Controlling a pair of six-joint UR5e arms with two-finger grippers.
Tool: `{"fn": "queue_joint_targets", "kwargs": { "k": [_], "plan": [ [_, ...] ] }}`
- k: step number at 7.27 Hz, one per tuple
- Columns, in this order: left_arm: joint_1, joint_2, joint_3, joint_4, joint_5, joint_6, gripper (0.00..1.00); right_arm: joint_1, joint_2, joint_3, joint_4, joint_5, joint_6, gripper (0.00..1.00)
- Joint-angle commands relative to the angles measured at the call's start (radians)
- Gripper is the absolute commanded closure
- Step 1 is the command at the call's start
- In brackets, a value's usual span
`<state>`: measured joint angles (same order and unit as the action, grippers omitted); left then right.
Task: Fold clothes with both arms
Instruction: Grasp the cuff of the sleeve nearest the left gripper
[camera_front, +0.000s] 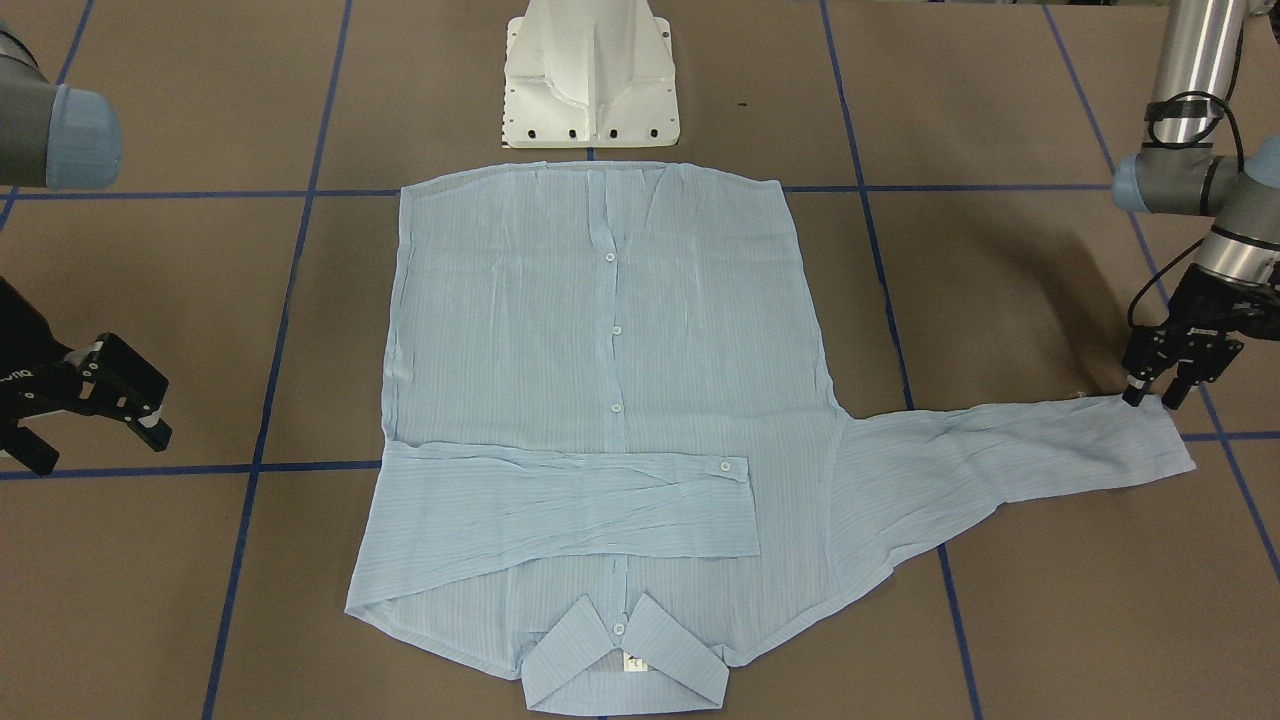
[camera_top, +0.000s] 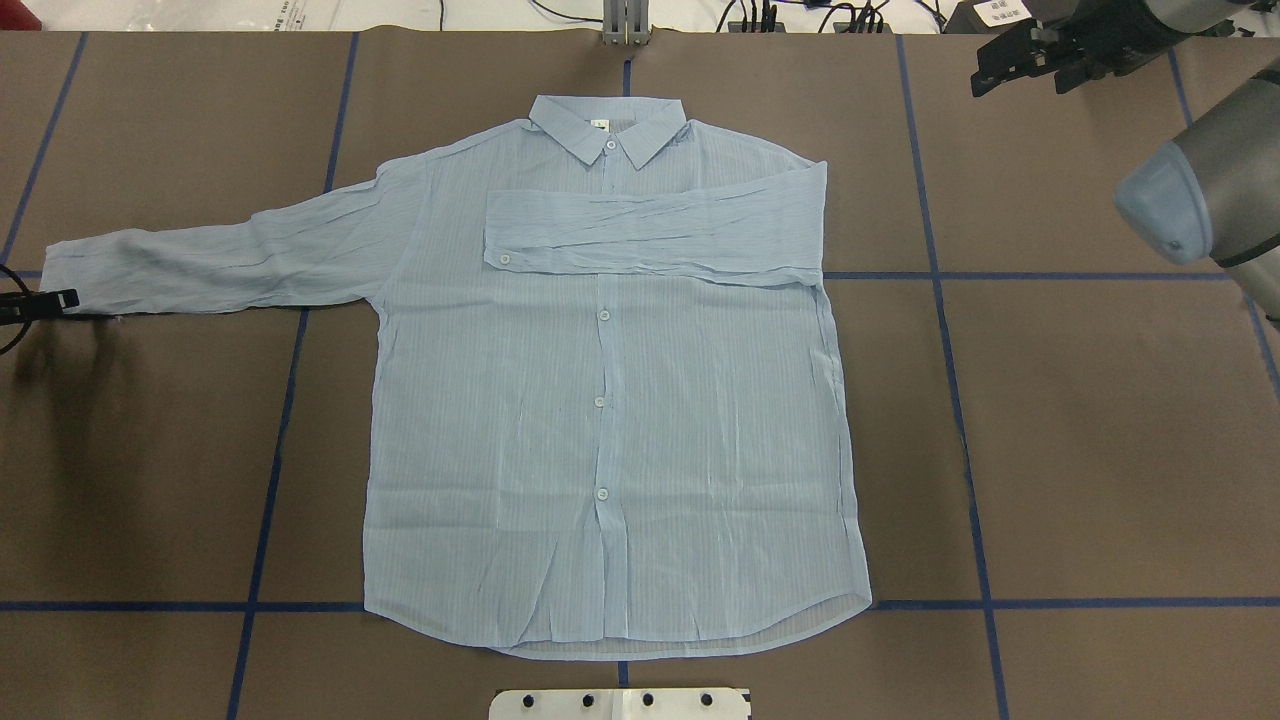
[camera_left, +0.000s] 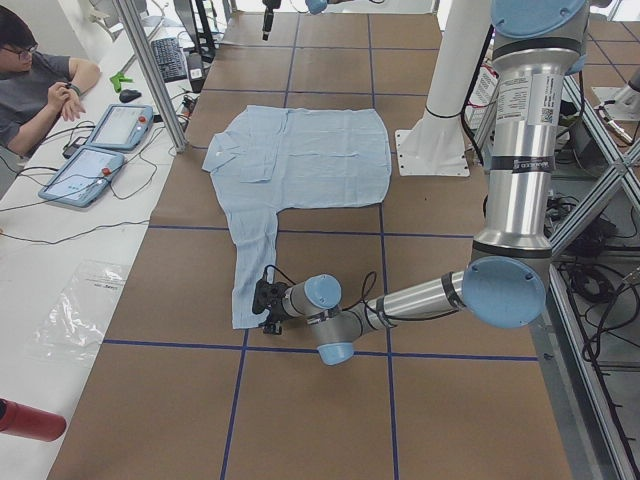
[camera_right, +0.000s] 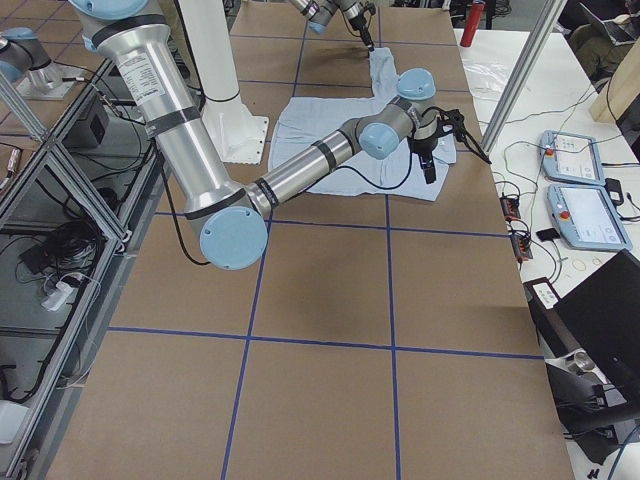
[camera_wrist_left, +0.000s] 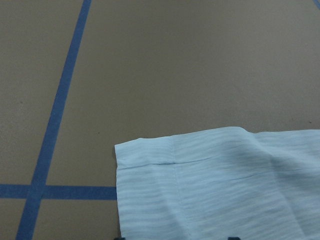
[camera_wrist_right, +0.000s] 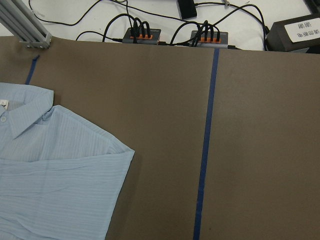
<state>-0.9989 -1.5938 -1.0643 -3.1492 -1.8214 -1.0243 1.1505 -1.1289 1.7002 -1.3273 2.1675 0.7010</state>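
The pale-blue striped shirt (camera_top: 610, 400) lies flat and buttoned on the brown table, its collar (camera_front: 625, 660) at the far side from the robot. One sleeve (camera_top: 660, 235) is folded across the chest. The other sleeve (camera_front: 1000, 450) stretches straight out toward my left arm. My left gripper (camera_front: 1153, 398) stands open, low at that sleeve's cuff (camera_wrist_left: 200, 185), a fingertip on either side of the cuff's edge. My right gripper (camera_front: 105, 452) hangs open above bare table, well off the shirt's folded-sleeve side, holding nothing.
The white pedestal base (camera_front: 590, 75) stands just behind the shirt's hem. Blue tape lines cross the table. A person sits at a side bench with two teach pendants (camera_left: 100, 150). Cable hubs (camera_wrist_right: 175, 35) lie past the far edge.
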Motion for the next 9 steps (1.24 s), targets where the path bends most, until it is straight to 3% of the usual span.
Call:
{"fn": "queue_joint_targets", "kwargs": {
  "k": [1,2,4,7,9],
  "plan": [
    [0.000,0.000,0.001,0.000,0.001,-0.002,0.52,0.000,0.000,-0.001,0.000,0.000,0.000,0.00],
    [0.000,0.000,0.003,-0.002,0.001,-0.002,0.63,0.000,0.000,-0.001,0.000,0.000,0.000,0.00],
    [0.000,-0.001,-0.002,-0.002,-0.001,0.000,1.00,0.000,0.000,-0.001,0.000,0.000,0.000,0.00],
    [-0.001,0.000,-0.046,0.003,-0.013,0.004,1.00,0.000,0.000,0.003,0.000,0.000,0.002,0.00],
    [-0.001,-0.052,-0.098,0.012,-0.073,0.004,1.00,0.000,0.000,0.004,0.000,0.000,0.009,0.00]
  ]
}}
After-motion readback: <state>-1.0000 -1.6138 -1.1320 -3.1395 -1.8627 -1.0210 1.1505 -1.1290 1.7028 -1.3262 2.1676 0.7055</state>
